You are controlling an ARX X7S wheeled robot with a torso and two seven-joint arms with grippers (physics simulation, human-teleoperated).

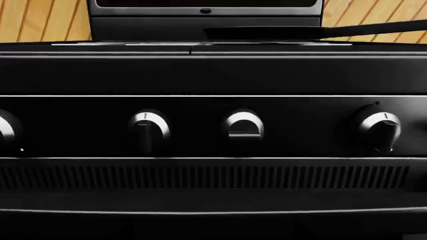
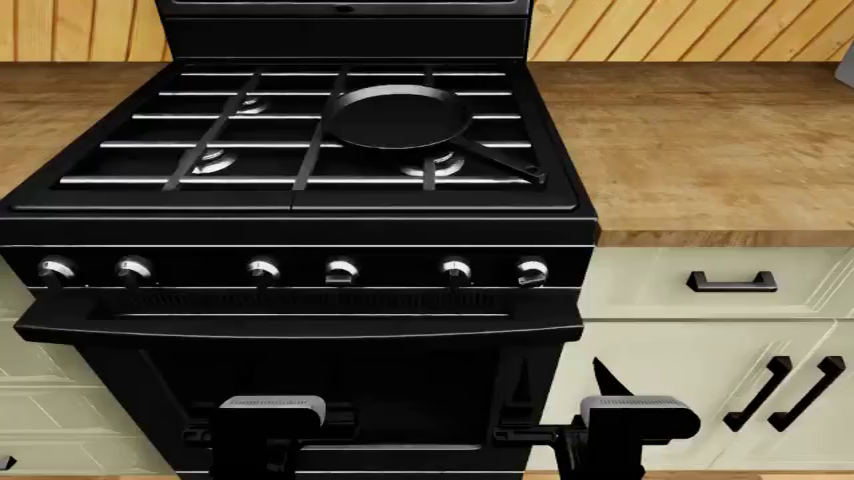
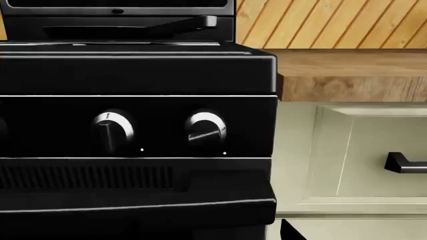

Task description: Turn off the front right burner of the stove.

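The glossy black stove (image 2: 300, 215) fills the head view, with the front right burner (image 2: 434, 167) showing silvery under the grate bars. Six silver-faced knobs line the front panel. The rightmost knob (image 2: 533, 271) (image 3: 205, 127) sits turned well away from vertical, and its neighbour (image 3: 112, 127) points straight. My right gripper (image 2: 561, 378) hangs low before the oven door's right edge, below that knob, with its two dark fingers apart and holding nothing. One fingertip (image 3: 288, 229) shows in the right wrist view. The left gripper's body (image 2: 271, 405) is before the oven door, its fingers lost against the black.
A round black frying pan (image 2: 396, 115) rests on the back right grate. The oven bar handle (image 2: 294, 325) juts out under the knobs. A wooden countertop (image 2: 707, 130) and cream cabinets with black handles (image 2: 731, 282) lie to the right. In the left wrist view a middle knob (image 1: 243, 125) lies horizontal.
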